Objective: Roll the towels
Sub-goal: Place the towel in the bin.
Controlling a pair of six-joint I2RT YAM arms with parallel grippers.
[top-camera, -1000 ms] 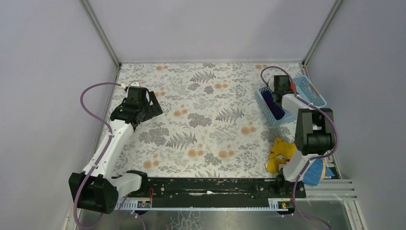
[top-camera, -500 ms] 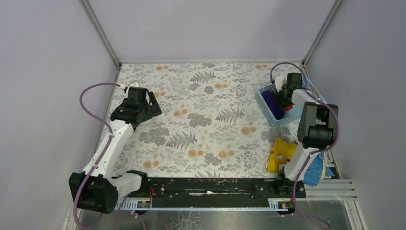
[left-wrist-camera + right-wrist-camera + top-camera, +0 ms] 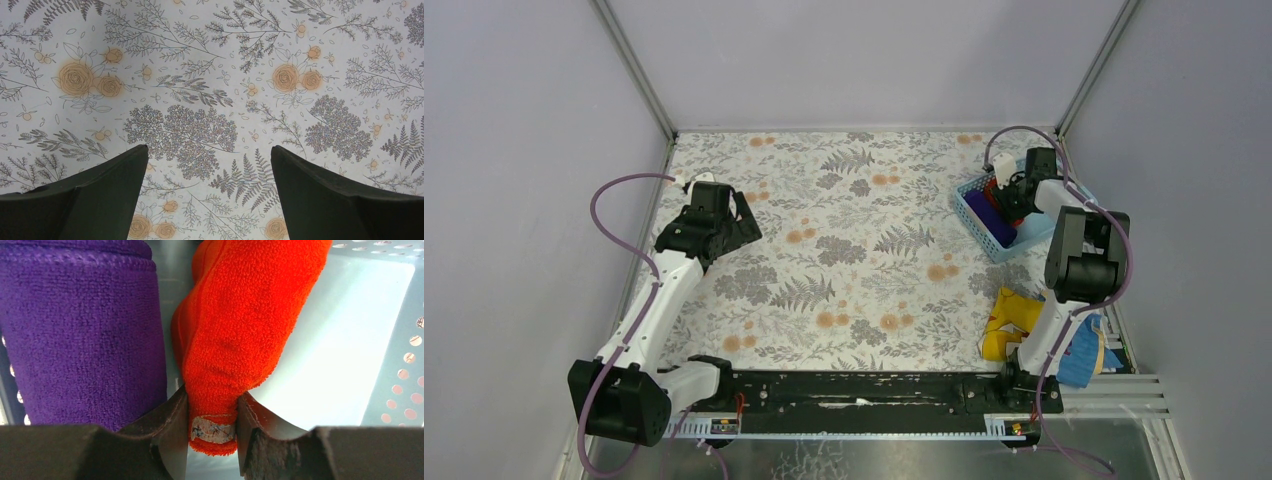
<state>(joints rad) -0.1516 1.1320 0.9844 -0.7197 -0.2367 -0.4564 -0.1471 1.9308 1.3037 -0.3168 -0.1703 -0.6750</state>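
The purple towel (image 3: pixel 987 220) lies as a short roll in a blue basket (image 3: pixel 1024 234) at the far right; in the right wrist view it (image 3: pixel 80 330) fills the left. My right gripper (image 3: pixel 213 432) is shut on the corner of the orange-red towel (image 3: pixel 240 320), which hangs bunched over the basket floor next to the purple roll. In the top view the orange-red towel (image 3: pixel 997 189) shows only as a small patch at the right gripper (image 3: pixel 1007 190). My left gripper (image 3: pixel 207 160) is open and empty above the floral table at the far left (image 3: pixel 746 218).
The blue perforated basket wall (image 3: pixel 407 355) is at the right of the wrist view. A yellow-and-blue printed cloth (image 3: pixel 1012 322) lies at the near right by the right arm's base. The enclosure walls close in the table on three sides.
My right gripper has moved from the basket's left part to its right, then back a little toward the middle, with the orange-red towel in it. The left arm has not moved.
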